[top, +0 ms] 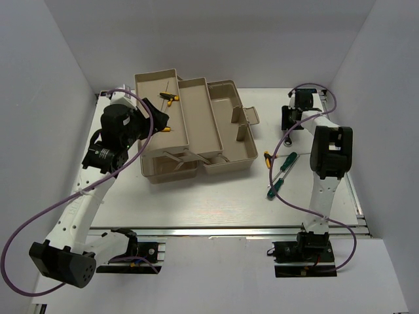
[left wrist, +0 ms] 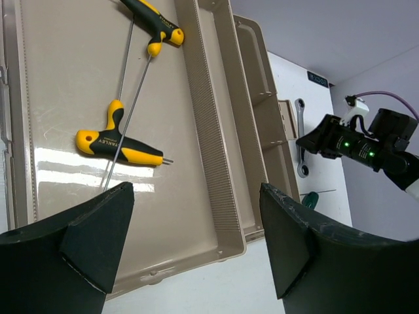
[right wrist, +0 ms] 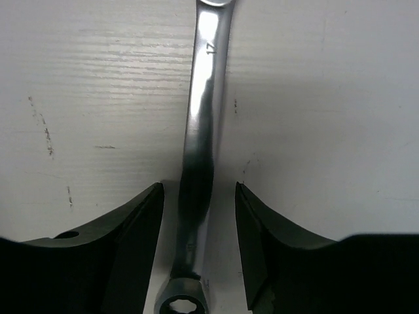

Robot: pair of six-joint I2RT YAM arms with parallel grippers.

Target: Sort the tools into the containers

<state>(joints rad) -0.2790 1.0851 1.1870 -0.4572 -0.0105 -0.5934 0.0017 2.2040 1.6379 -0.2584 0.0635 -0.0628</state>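
Observation:
Two yellow-and-black T-handle hex keys [left wrist: 118,144] [left wrist: 154,23] lie in the left beige tray [left wrist: 65,78]; they also show in the top view [top: 169,98]. My left gripper [left wrist: 196,248] is open and empty, hovering over that tray's near end [top: 157,123]. A silver wrench [right wrist: 203,131] lies flat on the white table. My right gripper [right wrist: 200,222] is open, low over the wrench, one finger on each side of the shank and neither touching it. In the top view this gripper [top: 289,119] is at the back right. Two green-handled screwdrivers [top: 285,161] [top: 275,187] lie on the table.
The toolbox has a middle tray [top: 200,118] and a deeper base [top: 230,140] to the right of the left tray. A small yellow-handled tool [top: 267,157] lies by the screwdrivers. Purple cables [top: 39,216] loop along both arms. White walls enclose the table.

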